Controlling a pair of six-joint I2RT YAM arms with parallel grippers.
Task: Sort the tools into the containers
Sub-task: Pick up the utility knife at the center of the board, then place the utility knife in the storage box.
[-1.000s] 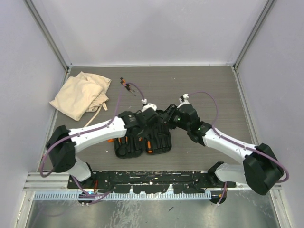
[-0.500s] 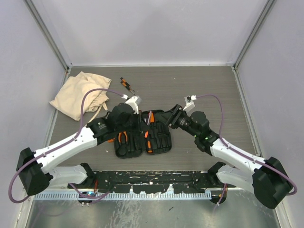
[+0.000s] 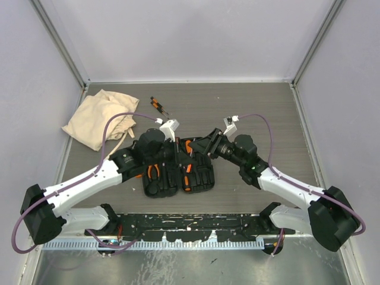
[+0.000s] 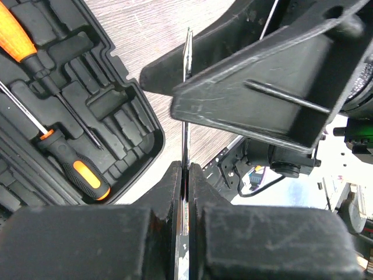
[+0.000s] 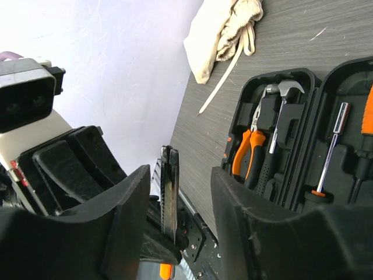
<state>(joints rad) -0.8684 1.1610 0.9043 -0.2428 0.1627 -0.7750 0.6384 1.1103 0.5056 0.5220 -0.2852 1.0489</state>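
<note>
Just above the far edge of the open black moulded-plastic tool case [image 3: 202,178], the two arms meet over the grey wood-grain bench [image 3: 261,107]. The left pincer [image 4: 185,175] is clamped tight on the flat metal blade of an orange-handled utility knife, held in the air with its tip pointing away from the left wrist. The right pincer [image 5: 178,186] stands apart. Its two black fingers [image 5: 233,204] sit one on each side of the left pincer and the blade, and the right wrist view shows a gap on both sides.

In the left half of the case lie orange-handled pliers [image 5: 245,151] and, just to their right, a small claw hammer with a steel head [image 5: 280,116]. Further right a slim steel socket driver [image 5: 329,151] rests in its slot. The left wrist view shows two screwdrivers seated in the case, one with an orange-and-black grip [image 4: 76,169] and one with a long orange handle [image 4: 23,35].

At the far left of the bench sits a crumpled beige cloth bag with a drawstring [image 3: 98,119]. A small orange-and-black item [image 3: 159,107] lies on the bench to its right, far from the case, too small to identify.
</note>
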